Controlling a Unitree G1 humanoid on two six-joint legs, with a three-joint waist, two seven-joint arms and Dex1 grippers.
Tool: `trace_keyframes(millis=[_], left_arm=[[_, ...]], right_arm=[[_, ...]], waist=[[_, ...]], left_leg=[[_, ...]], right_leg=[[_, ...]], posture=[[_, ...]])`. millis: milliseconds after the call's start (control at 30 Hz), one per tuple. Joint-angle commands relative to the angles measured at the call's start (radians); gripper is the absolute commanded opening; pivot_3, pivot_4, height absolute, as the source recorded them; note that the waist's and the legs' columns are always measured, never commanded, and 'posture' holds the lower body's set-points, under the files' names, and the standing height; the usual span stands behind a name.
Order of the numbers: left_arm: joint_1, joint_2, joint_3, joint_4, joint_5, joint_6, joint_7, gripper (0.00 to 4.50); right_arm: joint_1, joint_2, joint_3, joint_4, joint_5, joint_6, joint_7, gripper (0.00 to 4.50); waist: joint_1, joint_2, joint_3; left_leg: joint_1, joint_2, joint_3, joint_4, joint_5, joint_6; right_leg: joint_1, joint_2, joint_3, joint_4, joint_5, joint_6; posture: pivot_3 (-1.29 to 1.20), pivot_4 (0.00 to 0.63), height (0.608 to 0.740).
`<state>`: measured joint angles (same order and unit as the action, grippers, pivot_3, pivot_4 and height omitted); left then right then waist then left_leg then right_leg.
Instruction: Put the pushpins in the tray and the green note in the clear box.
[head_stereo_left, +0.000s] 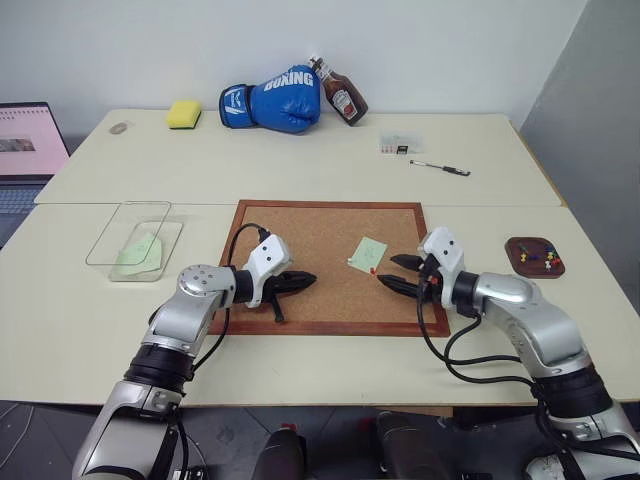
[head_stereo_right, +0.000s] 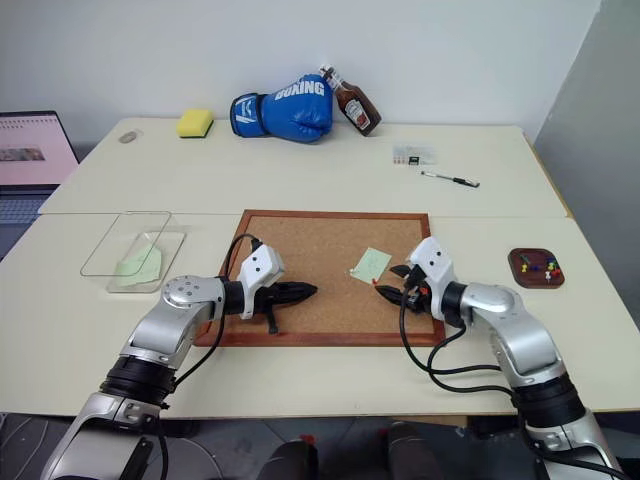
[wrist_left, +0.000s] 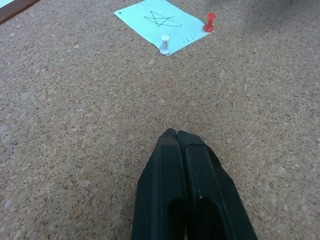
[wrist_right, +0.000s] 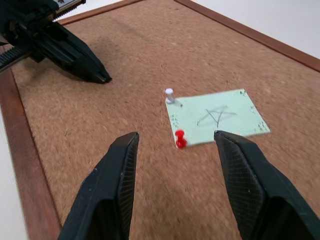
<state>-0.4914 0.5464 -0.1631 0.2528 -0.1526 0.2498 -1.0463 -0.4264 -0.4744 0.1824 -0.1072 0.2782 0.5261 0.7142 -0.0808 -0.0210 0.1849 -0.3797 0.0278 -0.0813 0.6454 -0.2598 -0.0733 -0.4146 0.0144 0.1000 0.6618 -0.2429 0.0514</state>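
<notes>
A pale green note (wrist_right: 217, 117) with a pen-drawn star lies on the corkboard (head_stereo_left: 300, 230), pinned by a red pushpin (wrist_right: 180, 139) and a white pushpin (wrist_right: 169, 95). My right gripper (head_stereo_left: 395, 272) hovers open and empty just short of the red pin, which sits between its fingers (wrist_right: 112, 185). My left gripper (head_stereo_left: 300, 283) is shut, holds nothing, and rests low over the board's left half, pointing toward the note (wrist_left: 157, 20). The brown tray (head_stereo_left: 520, 262) at right holds several coloured pushpins (head_stereo_left: 548, 259). The clear box (head_stereo_left: 110, 236) at left contains another green slip (head_stereo_left: 138, 250).
Along the far table edge are a yellow sponge (head_stereo_left: 183, 114), a blue boxing glove (head_stereo_left: 272, 101) and a sauce bottle (head_stereo_left: 340, 93). A card (head_stereo_left: 400, 144) and a pen (head_stereo_left: 440, 168) lie behind the board. A laptop (head_stereo_left: 28, 150) sits at far left.
</notes>
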Motion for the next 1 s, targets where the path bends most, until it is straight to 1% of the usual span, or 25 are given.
trace_keyframes(millis=[33, 200, 400, 467, 500, 533, 567, 600, 733, 833, 1000], left_arm=[[0.01, 0.005, -0.023, 0.004, 0.018, 0.005, -0.014, 0.0], [0.019, 0.012, -0.017, -0.006, 0.017, 0.007, -0.015, 0.0], [0.024, 0.016, -0.015, -0.012, 0.017, 0.008, -0.014, 0.0], [0.027, 0.018, -0.014, -0.013, 0.016, 0.008, -0.014, 0.0], [0.027, 0.018, -0.014, -0.014, 0.016, 0.008, -0.014, 0.0], [0.029, 0.019, -0.014, -0.016, 0.016, 0.008, -0.015, 0.0], [0.03, 0.02, -0.013, -0.017, 0.016, 0.008, -0.015, 0.0], [0.03, 0.02, -0.013, -0.019, 0.015, 0.009, -0.016, 0.0], [0.028, 0.021, -0.013, -0.02, 0.015, 0.01, -0.017, 0.0], [0.027, 0.018, -0.016, -0.023, 0.016, 0.011, -0.017, 0.0], [0.028, 0.018, -0.018, -0.028, 0.015, 0.014, -0.019, 0.0]], right_arm=[[-0.046, 0.049, 0.027, 0.083, -0.047, -0.084, -0.005, 2.54], [-0.06, 0.075, 0.055, 0.161, -0.088, -0.15, 0.023, 2.54], [-0.079, 0.106, 0.066, 0.233, -0.112, -0.187, 0.041, 2.54], [-0.082, 0.114, 0.067, 0.247, -0.117, -0.195, 0.042, 2.18], [-0.083, 0.119, 0.066, 0.253, -0.119, -0.199, 0.042, 2.11], [-0.083, 0.123, 0.064, 0.256, -0.119, -0.202, 0.04, 1.91], [-0.084, 0.13, 0.06, 0.257, -0.115, -0.201, 0.038, 1.62], [-0.085, 0.136, 0.055, 0.258, -0.111, -0.199, 0.036, 1.46], [-0.088, 0.147, 0.045, 0.263, -0.113, -0.195, 0.033, 0.59], [-0.089, 0.151, 0.036, 0.265, -0.113, -0.194, 0.031, 0.03], [-0.083, 0.15, 0.014, 0.244, -0.095, -0.175, 0.032, 0.03]], waist=[[0.0, 0.0, 0.0], [0.001, 0.0, 0.0], [-0.002, 0.0, 0.0], [-0.002, 0.0, 0.0], [-0.002, 0.0, 0.0], [-0.002, 0.0, 0.0], [-0.002, 0.0, 0.0], [-0.002, 0.0, 0.0], [-0.002, 0.0, 0.0], [-0.002, 0.0, 0.0], [-0.002, 0.0, 0.0]], left_leg=[[0.0, 0.0, 0.0, 0.0, 0.0, 0.0], [-0.001, 0.0, -0.001, -0.001, 0.0, 0.0], [0.0, 0.0, -0.001, -0.001, 0.0, 0.0], [0.0, 0.0, -0.001, -0.001, 0.0, 0.0], [0.0, 0.0, -0.001, -0.001, 0.0, 0.0], [0.0, 0.0, -0.001, -0.001, 0.0, 0.0], [0.0, 0.0, -0.001, -0.001, 0.0, 0.0], [0.0, 0.0, -0.001, -0.001, 0.0, 0.0], [0.0, 0.0, -0.001, -0.001, 0.0, 0.0], [0.0, 0.0, -0.001, -0.001, 0.0, 0.0], [0.0, 0.0, -0.001, -0.001, 0.0, 0.0]], right_leg=[[0.0, 0.0, 0.0, 0.0, 0.0, 0.0], [0.0, 0.0, -0.001, 0.0, 0.0, 0.0], [-0.001, 0.0, -0.001, 0.001, 0.0, 0.0], [0.0, 0.0, -0.001, 0.001, 0.0, 0.0], [0.0, 0.0, -0.001, 0.001, 0.0, 0.0], [-0.001, 0.0, -0.001, 0.001, 0.0, 0.0], [-0.001, 0.0, -0.001, 0.001, 0.0, 0.0], [-0.001, 0.0, -0.001, 0.001, 0.0, 0.0], [-0.001, 0.0, -0.001, 0.001, 0.0, 0.0], [-0.001, 0.0, -0.001, 0.001, 0.0, 0.0], [-0.001, 0.0, -0.001, 0.001, 0.0, 0.0]], posture=[[0.0, 0.15, 0.74], [0.0, 0.15, 0.74], [0.0, 0.15, 0.74], [0.0, 0.15, 0.74], [0.0, 0.15, 0.74], [0.0, 0.15, 0.74], [0.0, 0.15, 0.74], [0.0, 0.15, 0.74], [0.0, 0.15, 0.74], [0.0, 0.15, 0.74], [0.0, 0.15, 0.74]])
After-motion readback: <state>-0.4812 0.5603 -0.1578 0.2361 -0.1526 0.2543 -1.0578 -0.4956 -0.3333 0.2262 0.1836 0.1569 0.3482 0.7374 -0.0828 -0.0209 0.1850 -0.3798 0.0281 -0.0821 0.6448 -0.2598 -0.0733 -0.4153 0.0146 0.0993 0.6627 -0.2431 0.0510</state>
